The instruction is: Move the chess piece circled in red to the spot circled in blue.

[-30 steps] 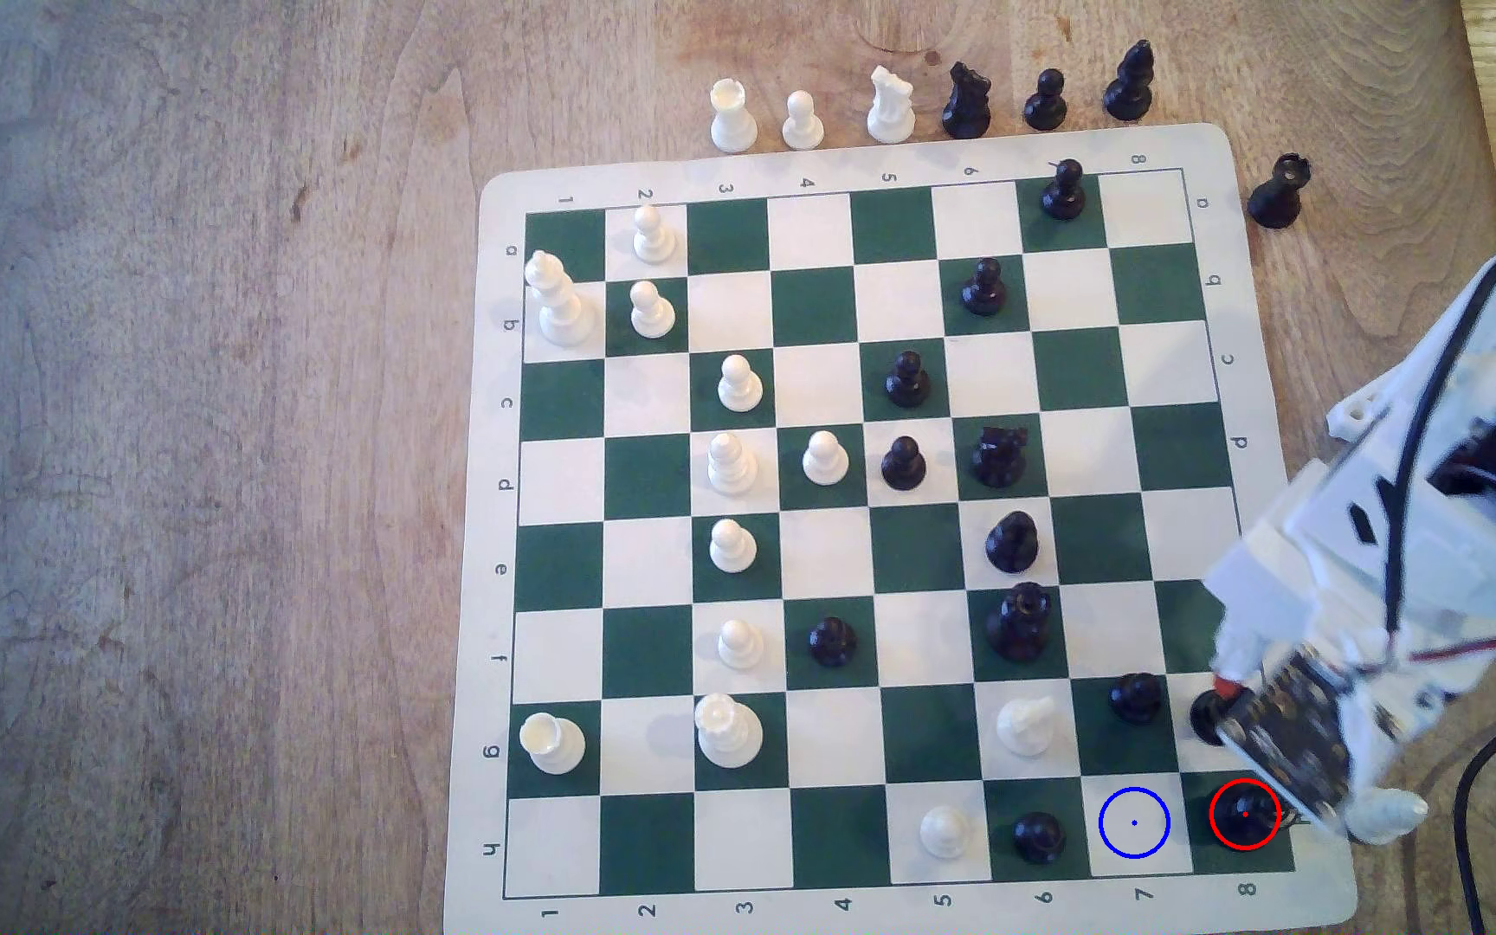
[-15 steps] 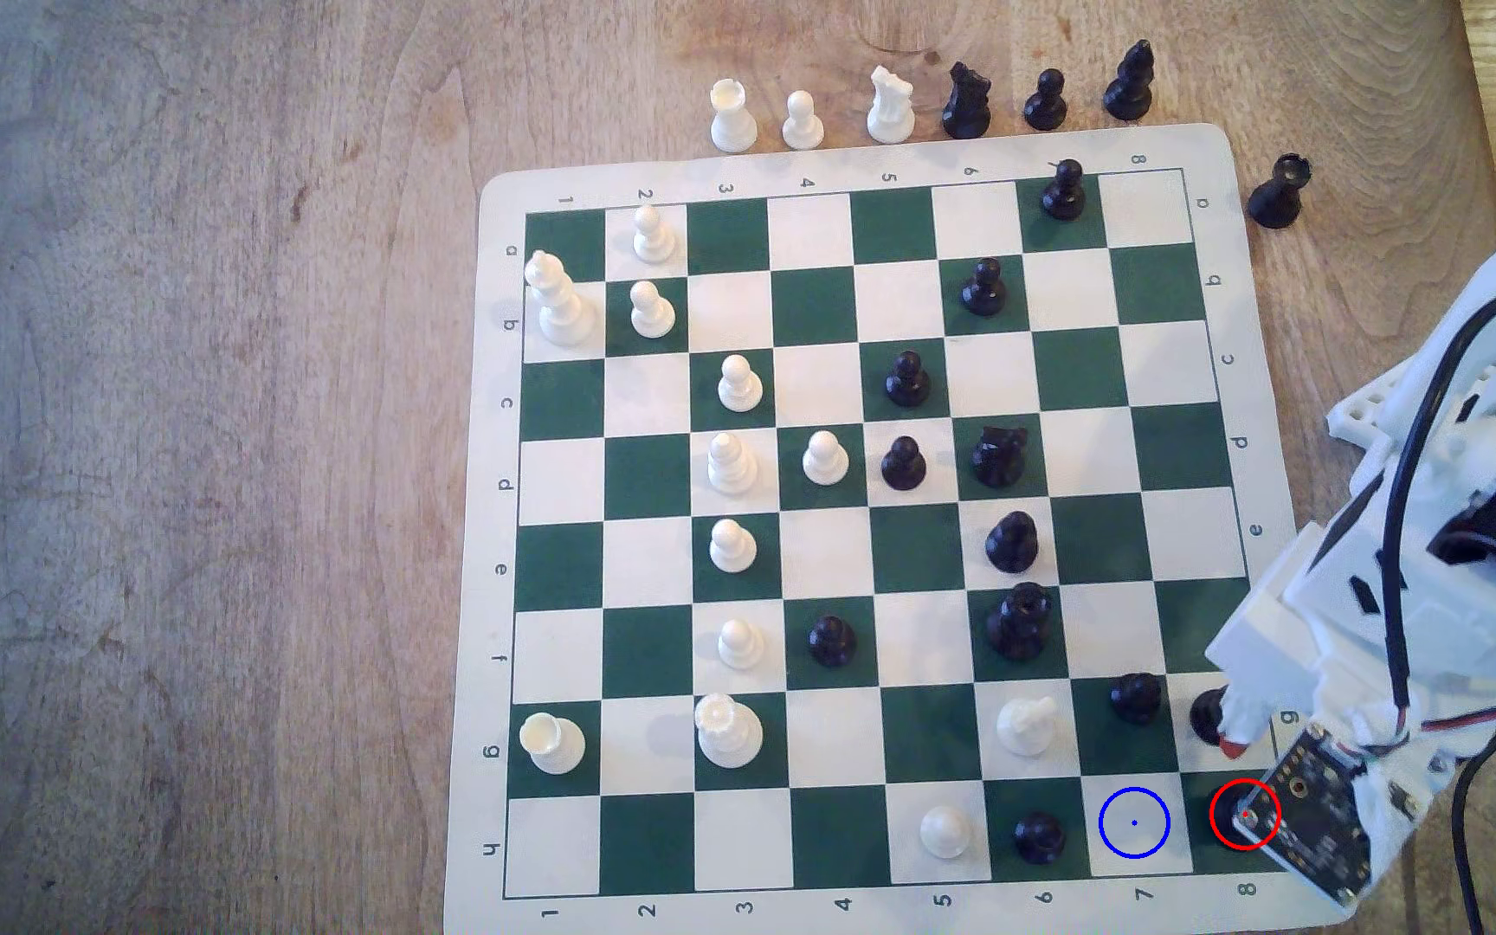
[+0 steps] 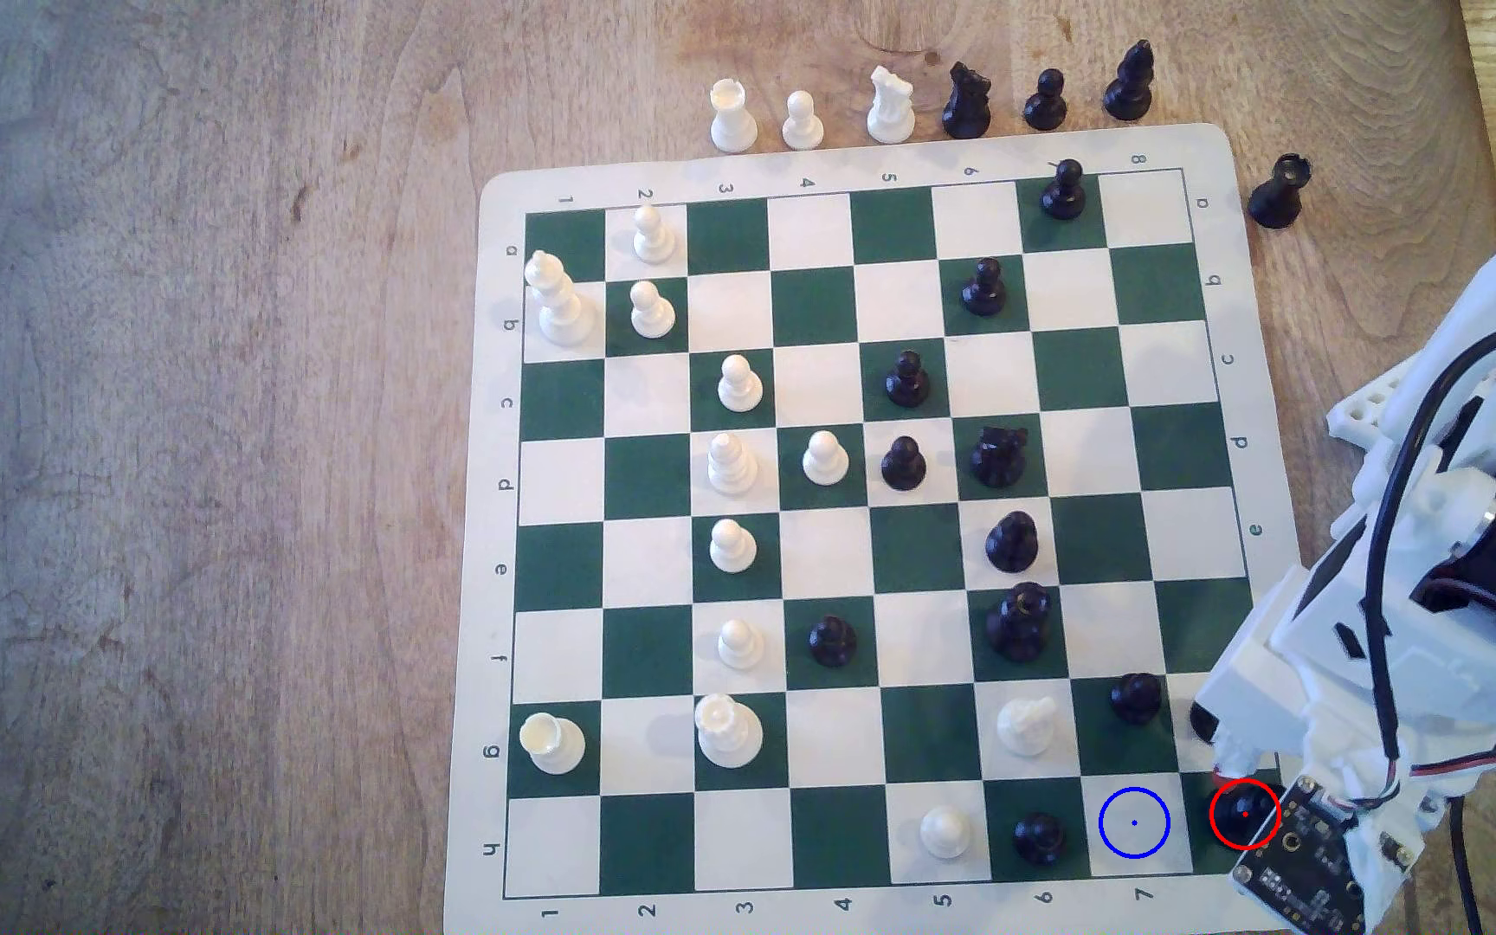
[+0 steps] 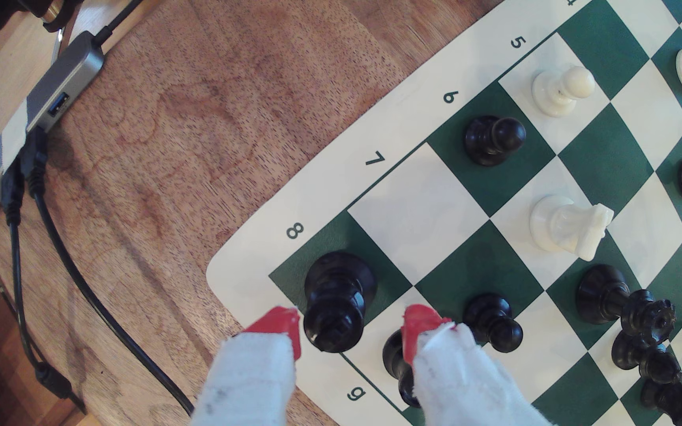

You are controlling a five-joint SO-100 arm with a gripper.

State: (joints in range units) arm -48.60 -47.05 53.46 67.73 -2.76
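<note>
The chess piece circled in red (image 3: pixel 1239 814) is a black round-topped piece on the green corner square at the exterior view's lower right, partly covered by my wrist. In the wrist view this piece (image 4: pixel 337 303) stands upright beside the label 8. My gripper (image 4: pixel 351 325) is open, and its red-tipped fingers (image 4: pixel 282 329) flank the piece's top, one close to it and the other a small gap away. One red fingertip (image 3: pixel 1232 770) shows in the exterior view. The spot circled in blue (image 3: pixel 1134 822) is the bare cream square (image 4: pixel 413 217) next to the piece.
A black pawn (image 4: pixel 396 360) stands right behind one finger, and another black pawn (image 3: pixel 1136 697) is one square further in. A black pawn (image 3: pixel 1038 836) and a white knight (image 3: pixel 1028 724) stand beyond the blue ring. A USB hub (image 4: pixel 44 106) with cables lies off the board.
My arm has moved toward the exterior view's bottom edge, from over the pawn near the board's rim to the red-circled corner square. The pieces have not moved.
</note>
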